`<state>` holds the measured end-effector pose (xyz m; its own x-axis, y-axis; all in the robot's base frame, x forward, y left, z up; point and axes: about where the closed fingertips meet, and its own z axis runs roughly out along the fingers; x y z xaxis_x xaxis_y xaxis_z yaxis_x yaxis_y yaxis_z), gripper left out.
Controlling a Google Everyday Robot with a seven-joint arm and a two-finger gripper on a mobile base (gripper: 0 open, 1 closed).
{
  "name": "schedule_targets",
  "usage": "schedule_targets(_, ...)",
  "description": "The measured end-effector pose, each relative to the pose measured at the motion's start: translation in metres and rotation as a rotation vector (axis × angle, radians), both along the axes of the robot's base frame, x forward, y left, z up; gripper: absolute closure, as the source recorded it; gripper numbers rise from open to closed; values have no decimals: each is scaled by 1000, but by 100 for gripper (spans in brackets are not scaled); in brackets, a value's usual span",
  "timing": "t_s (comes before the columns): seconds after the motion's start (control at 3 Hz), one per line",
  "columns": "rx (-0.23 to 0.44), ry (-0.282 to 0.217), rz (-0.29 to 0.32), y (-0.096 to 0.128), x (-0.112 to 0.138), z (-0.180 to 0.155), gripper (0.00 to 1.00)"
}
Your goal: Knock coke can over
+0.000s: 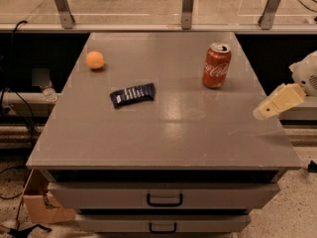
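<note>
The red coke can (pixel 216 66) stands upright on the right rear part of the grey table top (pixel 163 128), white script on its side and silver top showing. My gripper (pixel 276 103) is a cream-coloured finger reaching in from the right edge, level with the table's right side. It is to the right of and nearer than the can, well apart from it and touching nothing.
An orange fruit (pixel 94 60) lies at the rear left. A flat dark blue snack wrapper (pixel 132 94) lies left of centre. Drawers with handles (pixel 164 200) sit below the front edge. A glass rail with metal posts (pixel 187 6) runs behind.
</note>
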<state>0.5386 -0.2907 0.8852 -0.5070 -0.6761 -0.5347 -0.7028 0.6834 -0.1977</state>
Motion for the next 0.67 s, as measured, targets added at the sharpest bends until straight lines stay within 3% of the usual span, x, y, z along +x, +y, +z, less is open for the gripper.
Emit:
schedule_targets(0.33, 14, -78, -39, -2, 21, 9, 0)
schedule_targets(0.67, 13, -78, -38, -2, 21, 9, 0)
